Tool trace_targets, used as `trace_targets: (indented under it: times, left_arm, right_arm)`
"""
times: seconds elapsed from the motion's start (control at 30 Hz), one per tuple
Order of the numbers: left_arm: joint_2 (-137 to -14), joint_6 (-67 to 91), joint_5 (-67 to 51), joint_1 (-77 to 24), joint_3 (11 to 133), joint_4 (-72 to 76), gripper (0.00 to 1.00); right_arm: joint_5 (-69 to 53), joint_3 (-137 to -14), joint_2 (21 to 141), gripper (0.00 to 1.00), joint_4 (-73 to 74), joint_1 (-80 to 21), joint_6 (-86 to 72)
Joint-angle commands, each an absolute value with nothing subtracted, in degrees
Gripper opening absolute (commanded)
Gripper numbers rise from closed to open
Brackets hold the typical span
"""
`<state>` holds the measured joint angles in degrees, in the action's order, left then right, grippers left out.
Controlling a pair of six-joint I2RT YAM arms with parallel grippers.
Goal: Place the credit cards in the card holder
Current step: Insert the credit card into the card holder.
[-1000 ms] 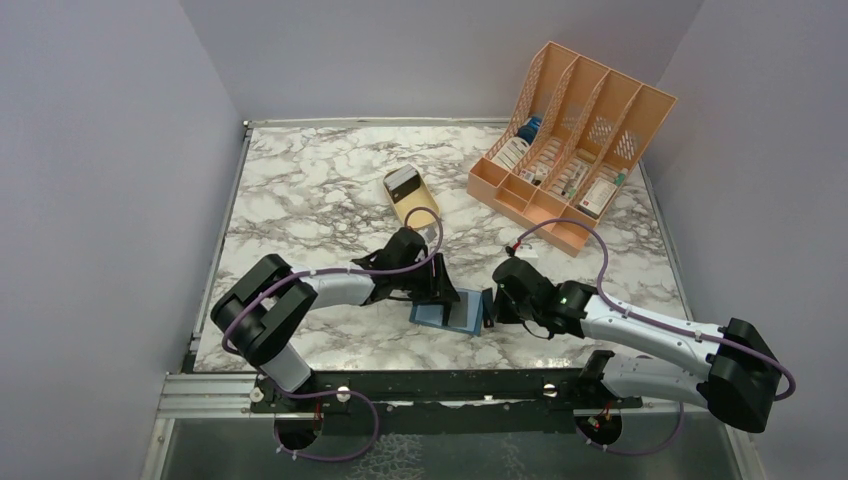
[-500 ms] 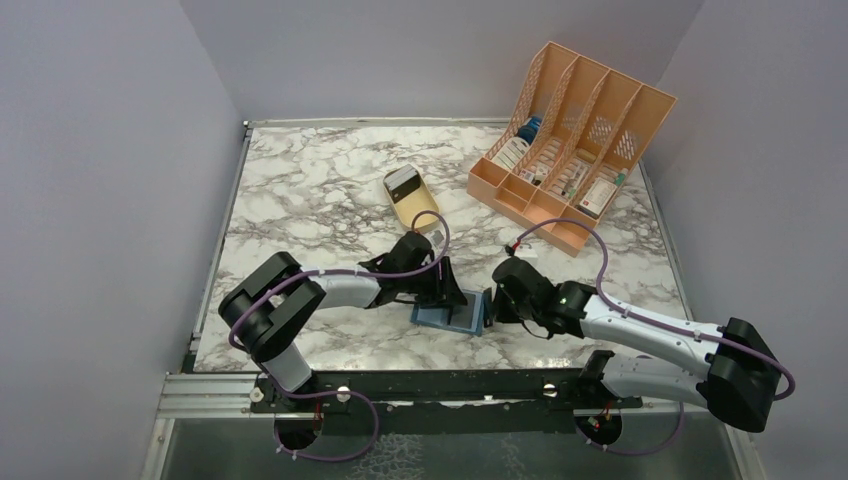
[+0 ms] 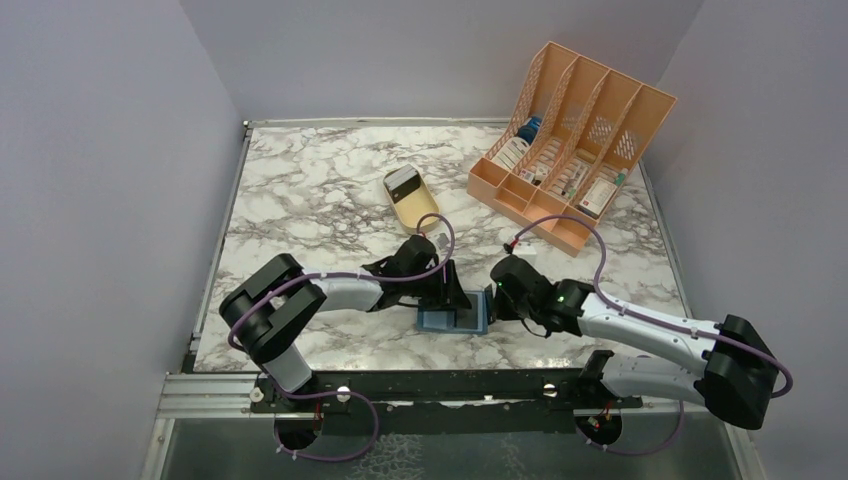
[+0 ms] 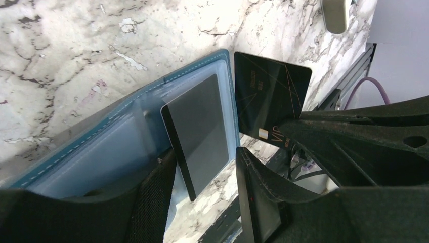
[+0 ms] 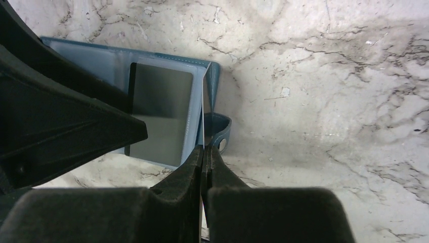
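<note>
Since one second ago, the card holder (image 3: pixel 440 323) has turned squarer to the near edge of the table (image 3: pixel 320 180), and the left gripper (image 3: pixel 452 299) has advanced right.

The holder lies open near the table's near edge, between both grippers. It has pale blue pockets and a teal stitched rim.

A dark grey card (image 4: pixel 197 126) sits partly in one pocket. The left fingers stand half-spread on either side of it; a clamp cannot be confirmed.

The right gripper (image 3: pixel 490 303) is closed on a black card (image 4: pixel 268 101), upright just right of the holder. Its pale lettering seemingly reads "VIP".

A pale-faced card (image 3: pixel 402 181) lies in the tan tray (image 3: pixel 420 208) farther back.
</note>
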<state>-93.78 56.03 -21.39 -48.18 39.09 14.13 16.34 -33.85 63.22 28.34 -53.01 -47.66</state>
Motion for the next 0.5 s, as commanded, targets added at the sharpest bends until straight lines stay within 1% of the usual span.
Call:
trace_targets:
  times: [0.0, 0.1, 0.27, 0.47]
  left_arm:
    - [-90.6, 57.2, -19.7, -49.1, 38.7, 16.6, 0.49]
    - [-89.4, 56.9, -19.3, -49.0, 38.4, 16.1, 0.50]
    - [-88.4, 53.8, -16.6, -48.8, 40.5, 8.8, 0.51]
    - [-85.2, 51.8, -15.3, -47.0, 40.0, 5.7, 0.51]
  right_arm:
    - [20.5, -36.8, 63.3, 0.01, 30.2, -52.9, -46.4]
    - [21.6, -37.5, 62.2, 0.01, 32.1, -52.9, -46.6]
    - [21.0, -38.6, 60.3, 0.01, 34.2, -52.9, -47.1]
    - [20.0, -39.8, 59.6, 0.01, 35.1, -53.0, -48.2]
